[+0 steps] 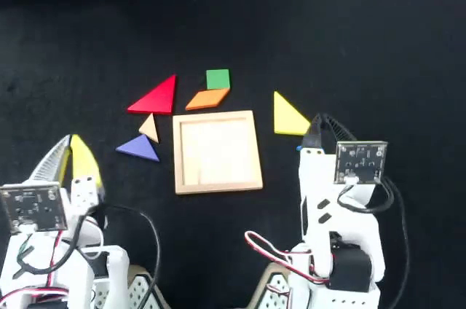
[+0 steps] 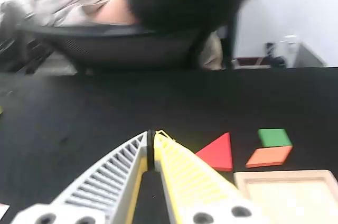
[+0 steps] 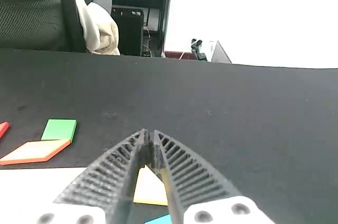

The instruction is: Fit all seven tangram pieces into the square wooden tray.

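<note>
Your black table [image 1: 364, 47] carries the square wooden tray [image 1: 218, 152], pale, shallow and with nothing in it, lying flat between the two arms. The left arm sits well off the tray's left side, and its left gripper [image 2: 152, 135] has its white and yellow fingers pressed together on nothing. The right arm stands just off the tray's right side. Your right gripper [image 3: 149, 135] is likewise closed and empty, with its tips at the edge of the yellow triangle [image 1: 287, 115], which lies beside the tray's far right corner.

From above you see the red triangle [image 1: 156, 96] off the tray's far left corner, and the orange parallelogram [image 1: 207, 98] just beyond its far edge. The blue triangle [image 1: 138, 148] is left of the tray, the green square [image 1: 218, 79] is beyond the orange parallelogram, and the small tan triangle [image 1: 150, 127] lies between the red and blue ones.

The right wrist view adds a light-blue piece [image 3: 158, 220] under the fingers, which from above is a mere speck by the arm.
</note>
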{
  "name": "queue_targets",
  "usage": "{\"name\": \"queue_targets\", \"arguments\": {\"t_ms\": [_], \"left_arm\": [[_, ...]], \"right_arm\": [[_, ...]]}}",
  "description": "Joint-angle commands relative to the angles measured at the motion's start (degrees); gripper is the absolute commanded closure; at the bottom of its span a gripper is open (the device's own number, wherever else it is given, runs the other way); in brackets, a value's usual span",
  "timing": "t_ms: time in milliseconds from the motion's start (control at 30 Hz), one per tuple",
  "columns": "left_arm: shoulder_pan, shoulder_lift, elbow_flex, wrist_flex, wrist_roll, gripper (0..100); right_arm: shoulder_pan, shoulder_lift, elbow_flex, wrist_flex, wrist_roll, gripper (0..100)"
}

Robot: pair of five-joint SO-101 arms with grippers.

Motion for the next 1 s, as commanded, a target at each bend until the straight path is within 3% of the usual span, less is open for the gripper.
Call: {"name": "queue_targets", "arguments": {"t_ms": [0, 200, 300, 433, 567, 800, 967], "left_arm": [[-3.65, -0.09, -2.86, -1.41, -0.53, 97], [-1.54, 0.00, -2.95, -4.48, -0.62, 97], [0.22, 0.26, -1.98, -4.92, -5.36, 97], [0.92, 4.04, 1.45, -9.58, -6.15, 97], [-0.04, 18.81, 0.57, -12.31, -6.07, 97], [1.71, 56.18, -18.24, -8.09, -8.09, 96], [6.46, 77.63, -35.03, -0.44, -12.48, 83]], "right_arm": [[1.05, -3.91, -1.63, -1.67, 0.09, 98.7], [1.05, -3.91, -1.63, -1.67, 0.09, 98.7], [1.23, -3.91, -1.71, -1.49, 0.09, 98.7], [0.53, -2.77, -3.56, 0.18, 2.90, 98.4], [-6.77, 6.90, -7.16, 2.11, 7.74, 91.9], [-8.18, 33.71, -19.30, -1.67, 7.65, 88.3], [-8.70, 55.43, -26.15, -2.73, 7.65, 88.3]]}}
